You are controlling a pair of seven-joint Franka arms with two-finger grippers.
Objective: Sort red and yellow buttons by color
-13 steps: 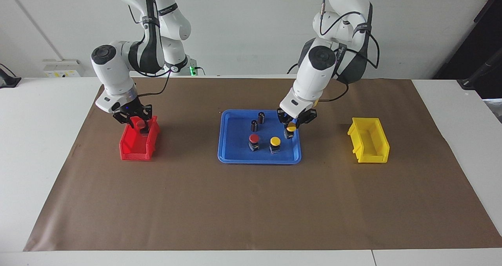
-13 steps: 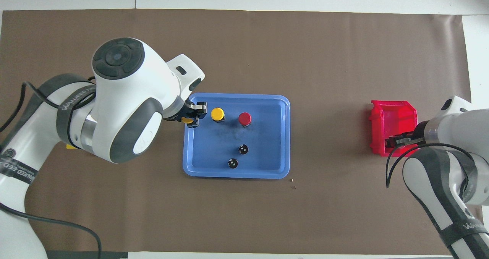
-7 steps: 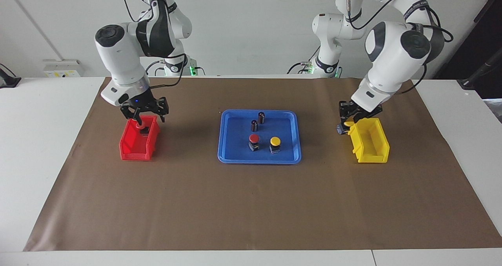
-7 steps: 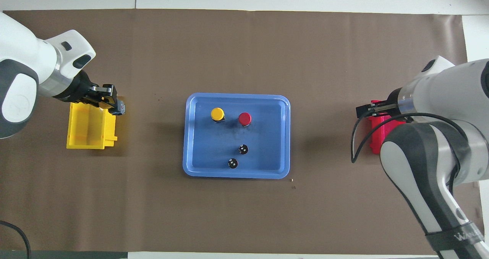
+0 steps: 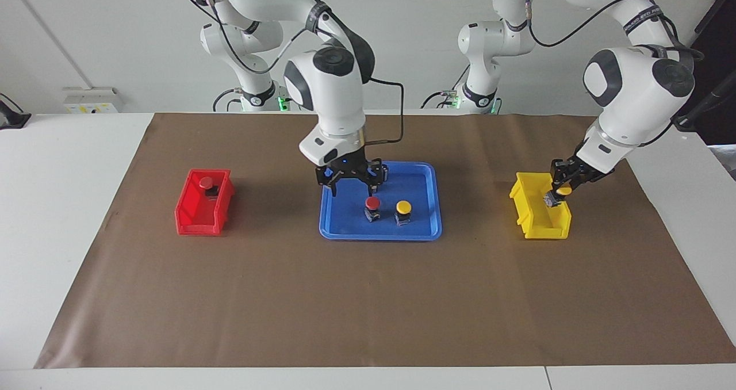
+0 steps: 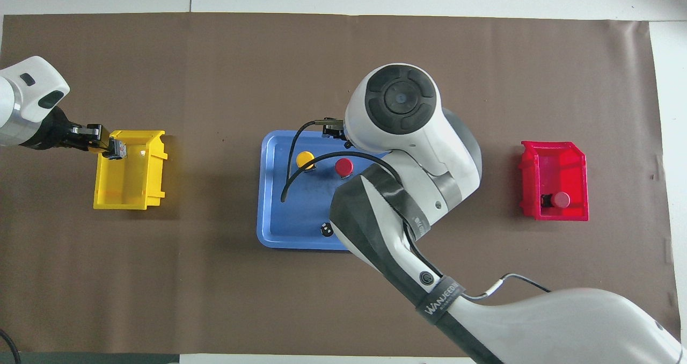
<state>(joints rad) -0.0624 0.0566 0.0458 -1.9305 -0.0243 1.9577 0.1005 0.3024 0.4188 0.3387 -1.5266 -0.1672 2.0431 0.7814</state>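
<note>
Brown paper covers most of my counter (image 5: 368,298), and on it I have a blue tray (image 5: 428,229) in the middle, a red bin (image 5: 192,217) toward the right arm's end and a yellow bin (image 5: 537,226) toward the left arm's end.

My right hand (image 5: 351,184) hangs over the tray, over the part farther from the robots, with its fingers spread wide and nothing between them. Just beside it on the tray stands a red button (image 5: 372,207), upright, and next to that a yellow button (image 5: 403,211), also upright; the two are close but apart. In the overhead view the right arm covers much of the tray (I can only make out one dark capless cylinder (image 6: 325,228) at the tray's edge nearest the robots, and in the facing view another shows partly past the hand).

My left hand (image 5: 560,187) is over the yellow bin, at the end of it farther from the robots, clamped on a second yellow button (image 5: 564,191), whose cap shows between the fingers. I cannot tell whether the button touches the bin.

A second red button (image 6: 558,199) lies in the red bin, at the end nearer the robots, tipped on its side with its black body pointing toward the tray.
</note>
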